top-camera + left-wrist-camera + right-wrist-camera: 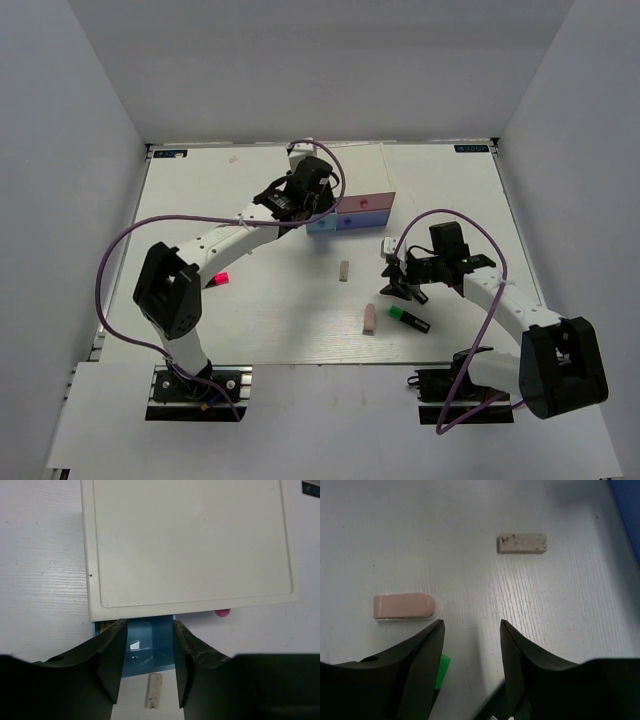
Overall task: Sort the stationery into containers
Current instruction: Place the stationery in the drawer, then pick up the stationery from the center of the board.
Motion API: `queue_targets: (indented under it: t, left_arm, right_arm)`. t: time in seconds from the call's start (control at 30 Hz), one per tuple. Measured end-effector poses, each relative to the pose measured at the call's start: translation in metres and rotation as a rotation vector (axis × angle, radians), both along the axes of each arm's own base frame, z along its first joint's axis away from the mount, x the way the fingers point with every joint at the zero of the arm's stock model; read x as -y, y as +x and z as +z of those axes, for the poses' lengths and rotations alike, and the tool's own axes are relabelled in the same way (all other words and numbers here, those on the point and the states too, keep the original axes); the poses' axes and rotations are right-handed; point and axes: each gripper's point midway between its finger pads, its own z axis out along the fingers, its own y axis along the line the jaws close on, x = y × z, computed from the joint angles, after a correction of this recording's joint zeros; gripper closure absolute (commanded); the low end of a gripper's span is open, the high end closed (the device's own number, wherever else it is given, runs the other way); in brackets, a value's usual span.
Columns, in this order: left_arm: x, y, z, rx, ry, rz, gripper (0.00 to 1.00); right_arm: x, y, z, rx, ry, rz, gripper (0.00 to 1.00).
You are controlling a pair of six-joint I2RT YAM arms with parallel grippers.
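My left gripper (149, 667) sits with its dark fingers (112, 655) apart, one on each side of the open blue drawer (150, 635) (whether they touch it, I cannot tell). Past them lies the box (190, 545), its top a smooth cream-white panel with a rounded inset border. A pink knob (222, 612) pokes out from under the box's near edge. A dark label (312, 487) in the far corner is cut off and unreadable.

My right gripper (470, 655) is spread too and holds nothing. It hangs over the table (570, 620), which is white with a fine wood grain. Beside one finger shows the cap of the green highlighter (441, 672); the top view shows its short black body lying near the gripper. Ahead rests the pink stapler (402, 606), rounded at one end. Farther on is the grey eraser (522, 543), rectangular and speckled with dark marks. The pink highlighter (218, 279) lies well apart, by the left arm. A blue sticker (472, 149) at the table's far right corner is too small to read.
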Motion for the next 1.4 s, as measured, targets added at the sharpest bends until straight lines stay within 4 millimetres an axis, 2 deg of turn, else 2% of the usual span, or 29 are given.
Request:
queue_targets:
  t: [0.03,0.07,0.1,0.13,0.2,0.27,0.3,0.33,0.37,0.4,0.47,0.5,0.57,0.67,0.73,0.83,1.0,1.13,1.33,1.4]
  left_arm:
    - [0.000,0.000,0.004,0.009,-0.006,-0.002,0.65]
    - [0.000,0.000,0.010,0.019,-0.014,-0.006,0.81]
    - [0.000,-0.001,0.017,0.029,-0.028,-0.005,0.88]
    - [-0.002,-0.003,0.024,0.045,-0.035,-0.010,0.91]
    - [-0.011,-0.014,0.040,0.073,-0.057,-0.012,0.93]
    - [-0.028,-0.030,0.056,0.103,-0.078,0.000,0.80]
    - [-0.038,-0.040,0.062,0.112,-0.094,0.014,0.58]
    - [-0.051,-0.053,0.064,0.116,-0.106,0.030,0.48]
    - [-0.064,-0.065,0.062,0.115,-0.111,0.044,0.42]
    - [-0.078,-0.078,0.058,0.105,-0.118,0.069,0.38]
    - [-0.102,-0.101,0.043,0.080,-0.137,0.115,0.38]
    - [-0.113,-0.113,0.030,0.052,-0.137,0.139,0.38]
    - [-0.131,-0.134,0.001,-0.008,-0.136,0.177,0.36]
    - [-0.152,-0.162,-0.040,-0.097,-0.131,0.231,0.36]
    - [-0.163,-0.176,-0.057,-0.137,-0.132,0.260,0.36]
    - [-0.170,-0.185,-0.064,-0.156,-0.149,0.286,0.36]
    - [-0.171,-0.188,-0.064,-0.162,-0.176,0.307,0.36]
    - [-0.174,-0.194,-0.074,-0.182,-0.179,0.318,0.36]
    - [-0.177,-0.198,-0.073,-0.180,-0.208,0.333,0.36]
    - [-0.178,-0.198,-0.072,-0.176,-0.219,0.338,0.36]
  right_arm:
    - [-0.001,0.000,0.000,0.000,0.002,0.005,0.41]
    - [-0.002,0.001,0.000,0.003,0.003,0.015,0.40]
    - [-0.003,0.001,0.001,0.010,0.005,0.033,0.38]
    - [-0.005,0.003,0.002,0.022,0.009,0.053,0.36]
    - [-0.012,0.006,0.002,0.045,0.012,0.100,0.33]
    - [-0.019,0.010,0.001,0.065,0.008,0.150,0.33]
    - [-0.023,0.012,-0.001,0.071,0.003,0.175,0.33]
    - [-0.028,0.014,-0.003,0.079,-0.003,0.198,0.33]
    - [-0.031,0.016,-0.005,0.085,-0.013,0.217,0.39]
    - [-0.034,0.019,-0.007,0.097,-0.022,0.236,0.43]
    - [-0.041,0.024,-0.009,0.134,-0.042,0.283,0.54]
    - [-0.044,0.027,-0.011,0.159,-0.056,0.314,0.56]
    - [-0.049,0.034,-0.016,0.212,-0.088,0.361,0.56]
    - [-0.052,0.042,-0.025,0.290,-0.146,0.415,0.48]
    - [-0.053,0.045,-0.028,0.349,-0.186,0.451,0.40]
    - [-0.058,0.051,-0.029,0.448,-0.234,0.506,0.32]
    - [-0.068,0.054,-0.037,0.544,-0.282,0.589,0.32]
    - [-0.076,0.060,-0.048,0.575,-0.323,0.664,0.32]
    - [-0.090,0.077,-0.044,0.663,-0.357,0.769,0.32]
    - [-0.093,0.081,-0.044,0.678,-0.370,0.808,0.35]
